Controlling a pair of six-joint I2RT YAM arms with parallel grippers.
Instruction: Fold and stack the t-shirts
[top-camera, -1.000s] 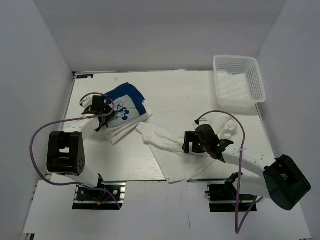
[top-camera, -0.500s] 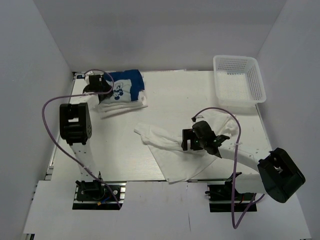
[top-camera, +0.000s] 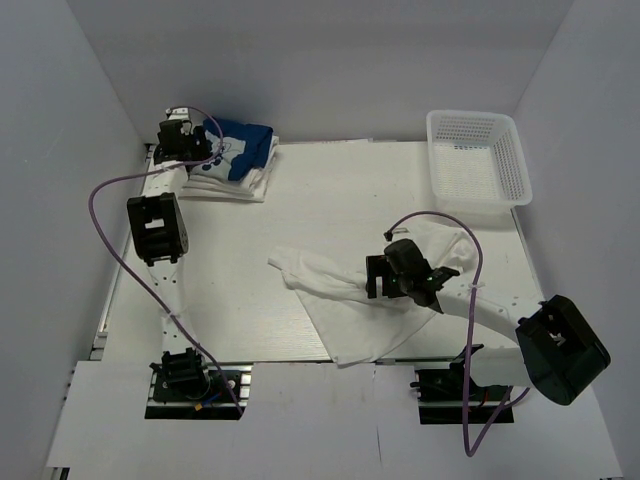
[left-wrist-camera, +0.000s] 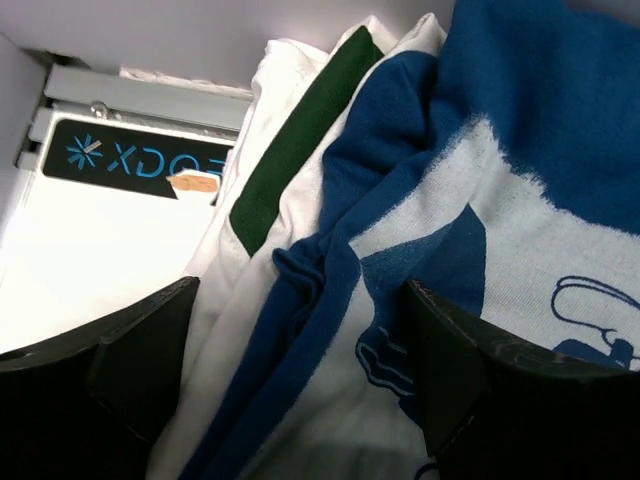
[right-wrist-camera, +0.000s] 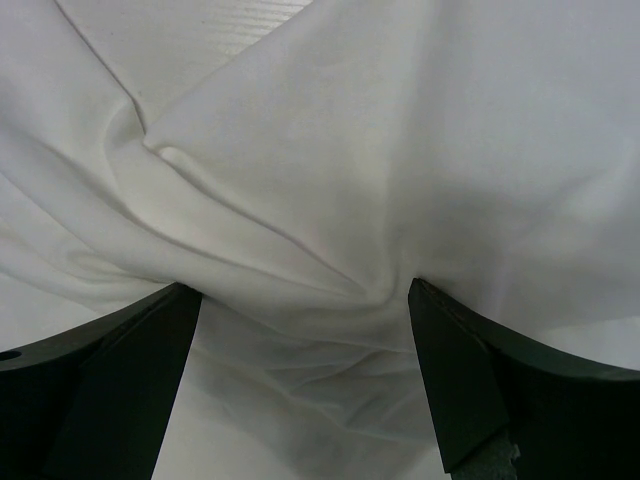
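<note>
blue t-shirt (left-wrist-camera: 480, 180) lies within spread left hand (left-wrist-camera: 300, 300)

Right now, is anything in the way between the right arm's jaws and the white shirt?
Nothing I can see. The right arm's jaws stand open right at the crumpled white shirt, only cloth between them.

The top external camera is fixed above and behind the arm bases and looks steeply down from a distance, taking in the whole table (top-camera: 350, 190). The left wrist camera sits just behind the left gripper (left-wrist-camera: 300, 288) and faces out between its fingers at very close range onto the blue t-shirt (left-wrist-camera: 520, 150), which the top view shows at the table's far left corner. The right wrist camera faces likewise past the right gripper (right-wrist-camera: 305, 288), close onto the white t-shirt (right-wrist-camera: 350, 150) that the top view shows right of centre.
</note>
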